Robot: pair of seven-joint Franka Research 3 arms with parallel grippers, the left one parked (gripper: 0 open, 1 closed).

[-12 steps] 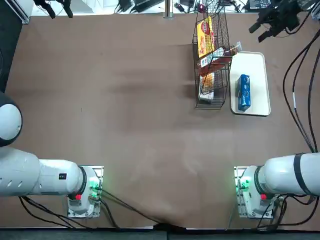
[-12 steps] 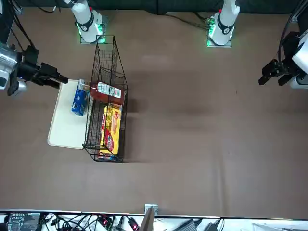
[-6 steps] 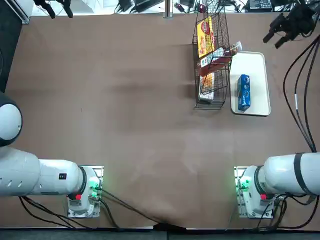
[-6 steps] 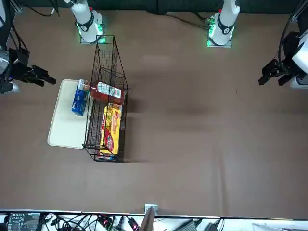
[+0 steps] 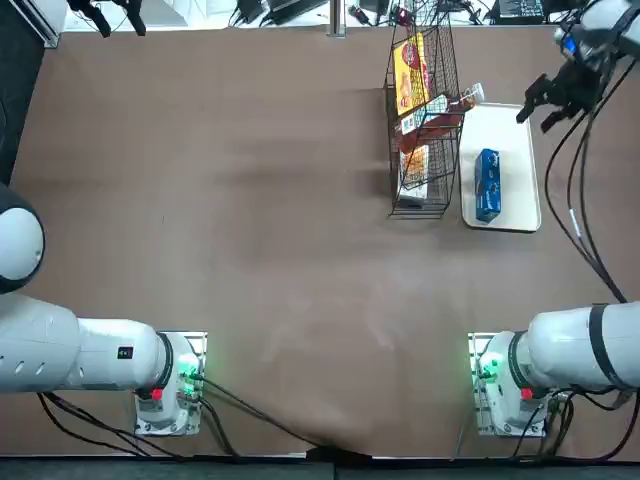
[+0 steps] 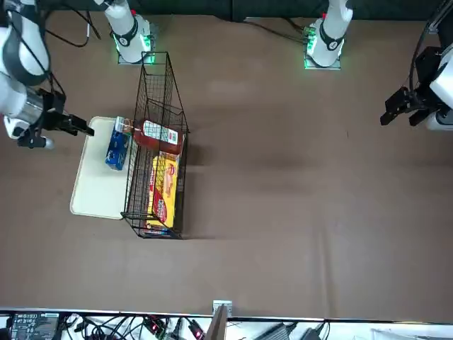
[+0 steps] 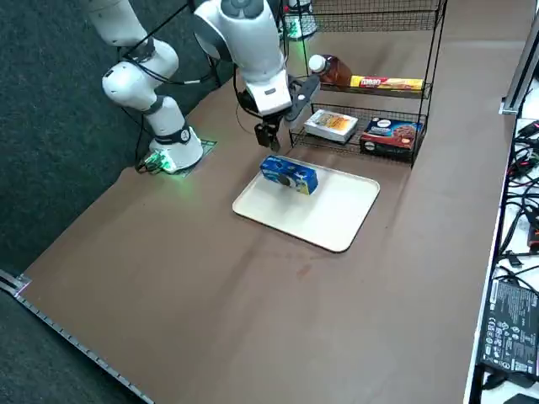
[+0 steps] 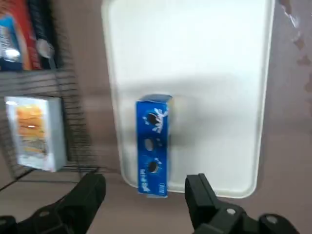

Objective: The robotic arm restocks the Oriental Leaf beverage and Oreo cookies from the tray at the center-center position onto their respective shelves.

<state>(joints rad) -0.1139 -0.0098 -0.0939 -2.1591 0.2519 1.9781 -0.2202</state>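
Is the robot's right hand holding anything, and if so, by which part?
Nothing: the right gripper is open, and the blue cookie pack lies on the tray.

We can read no full brand or word with certainty. On the blue Oreo pack (image 8: 153, 146), white lettering (small and softened by blur) runs over its printed face. On the yellow-and-red pack (image 6: 163, 191) and the bottle's pale label (image 6: 161, 132), we see print too small to make out, with a barcode on that label.
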